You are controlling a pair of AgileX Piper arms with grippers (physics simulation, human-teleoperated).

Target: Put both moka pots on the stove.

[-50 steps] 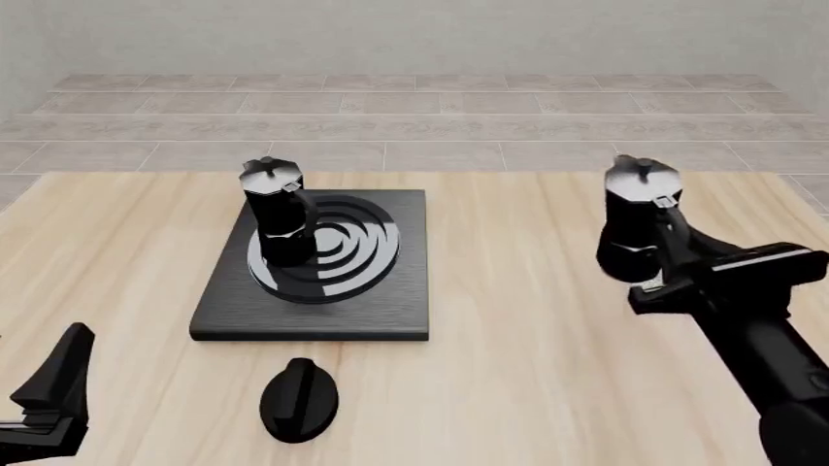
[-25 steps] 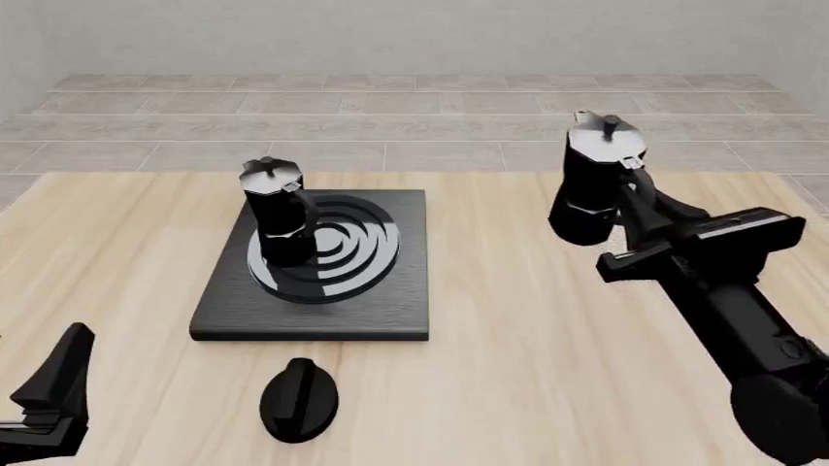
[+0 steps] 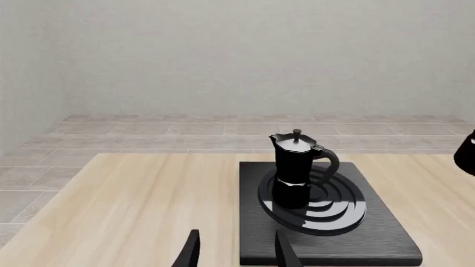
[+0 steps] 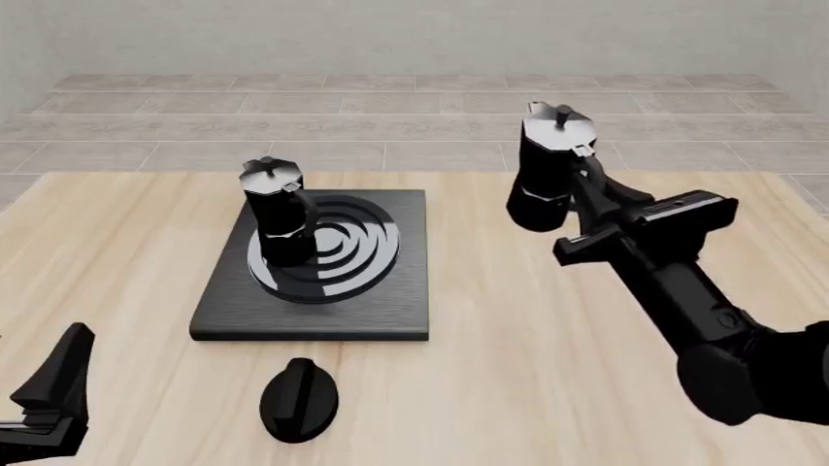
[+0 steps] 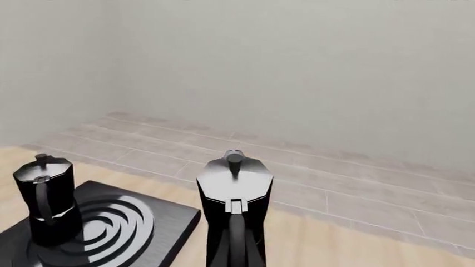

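Black moka pot (image 4: 549,165) hangs clamped in the right tool (image 4: 593,199), right of the stove (image 4: 317,301).

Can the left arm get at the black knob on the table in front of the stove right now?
Probably yes. The left gripper sits low at the table's near left with its jaws apart and holding nothing. The knob lies apart from the stove, and nothing stands between it and the gripper.

black moka pots (image 4: 276,216), silver-ringed black stove (image 4: 388,291)
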